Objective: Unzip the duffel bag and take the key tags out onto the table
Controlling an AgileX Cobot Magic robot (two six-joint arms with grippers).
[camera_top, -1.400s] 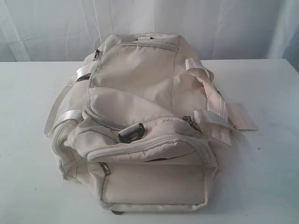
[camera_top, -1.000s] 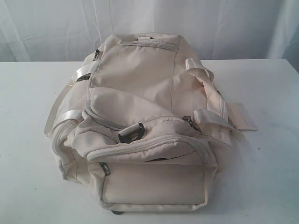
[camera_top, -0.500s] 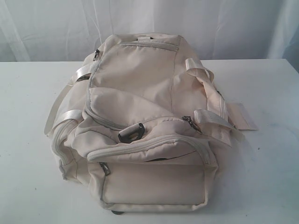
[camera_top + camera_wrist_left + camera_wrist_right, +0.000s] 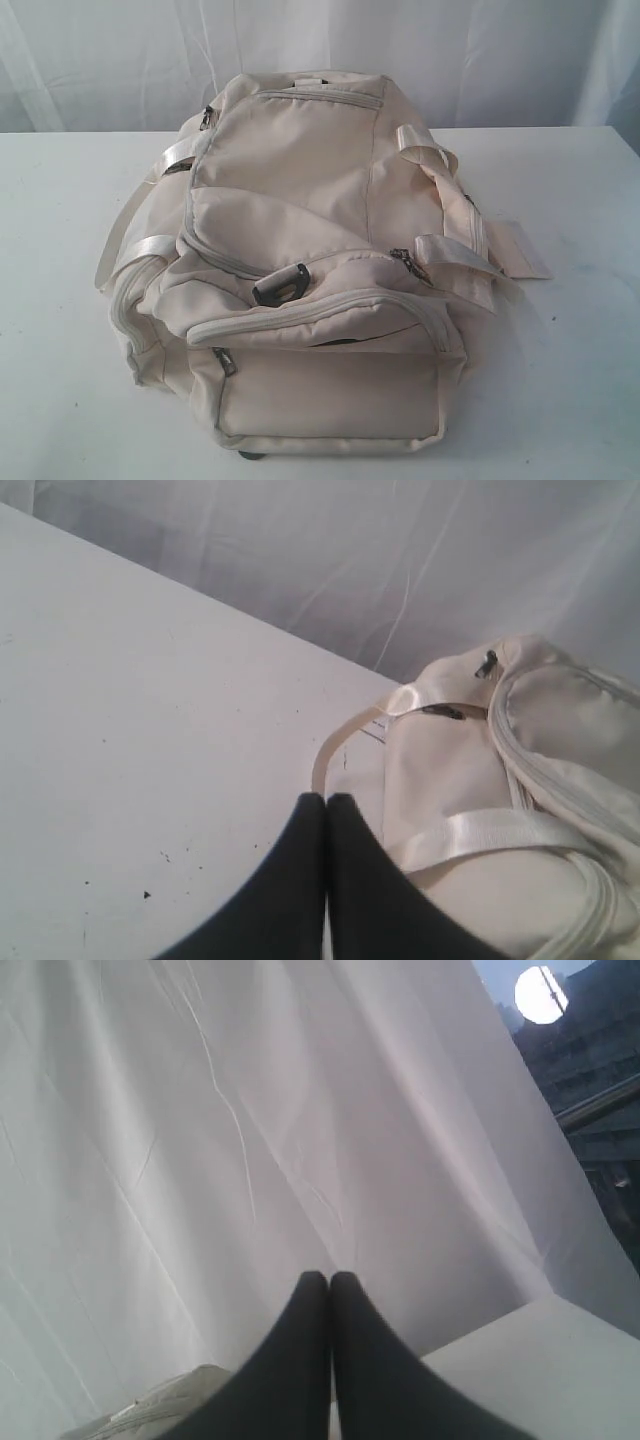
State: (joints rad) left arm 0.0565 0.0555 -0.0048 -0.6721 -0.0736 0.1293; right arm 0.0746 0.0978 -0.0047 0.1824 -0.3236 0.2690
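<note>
White table (image 4: 60, 300), duffel bag (image 4: 300, 200) lying mid-surface, looks zipped, key tags nowhere in sight. Jaws pinched together and empty on left gripper (image 4: 326, 798) and right gripper (image 4: 329, 1276). Danger: tugging a zipper could drag the unbraced, floppy bag.

The duffel bag (image 4: 290, 200) is made of matt cream cloth, softly creased. Its webbing handles (image 4: 445, 255) are woven with a glossy, satin-like sheen. The zippers (image 4: 300, 303) are set in grey tape, and a dark pull (image 4: 408, 262) appears to be metal. The tabletop (image 4: 60, 250) is finished in smooth matt white, flecked with small dark specks. The curtain (image 4: 100, 60) is made of thin, wrinkled white cloth. The left pincer (image 4: 326, 800) and right pincer (image 4: 329, 1278) are finished in smooth matt black.
</note>
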